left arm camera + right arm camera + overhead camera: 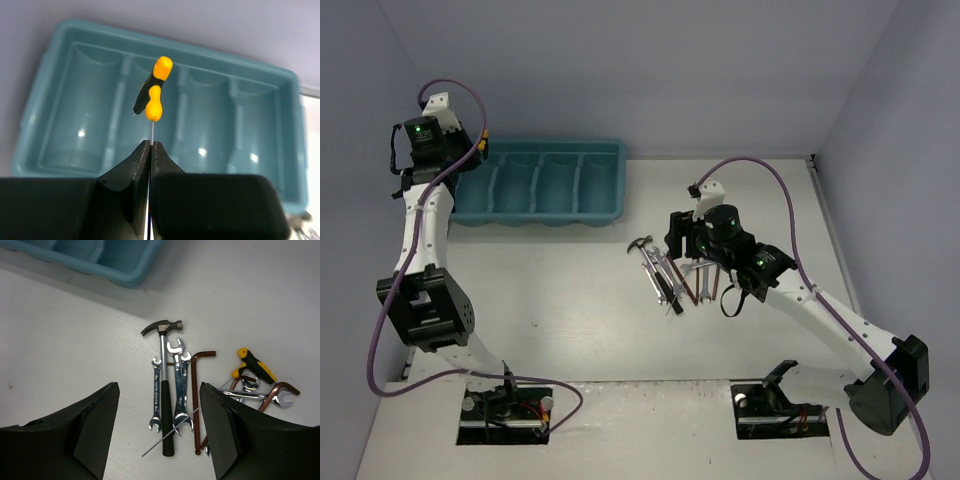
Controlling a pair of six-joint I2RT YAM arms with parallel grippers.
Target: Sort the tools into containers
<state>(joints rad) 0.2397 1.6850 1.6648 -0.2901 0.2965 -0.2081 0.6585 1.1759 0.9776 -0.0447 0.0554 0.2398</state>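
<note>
The left arm point(425, 215) is reaching over the rectangular teal plastic tray point(287, 75), which is split into four side-by-side compartments. Its jaws are pressing fully together on the thin metal shaft of a small tool with a yellow-and-black handle point(154, 95). The shaft is coming straight out of the seam between the jaws. The handle is sitting just beyond their tips, slightly tilted, and is showing against the second compartment from the left in the left wrist view. Whether the handle is touching the tray floor I cannot tell.

The right arm point(820, 305) is hanging over the white tabletop point(65, 340) beside the tray, its jaws standing wide apart and gripping nothing. Between and below the jaws, a small dark-handled hammer point(165, 405) is lying with its silver head toward the tray. Silver wrenches point(156, 390) are lying along both sides of its handle. A thin dark red L-shaped key point(196, 400) is lying just beside them. Nearer the right-hand jaw, a second yellow-and-black handled piece point(256, 365) is resting among more wrenches and bent red keys point(280, 388).
</note>
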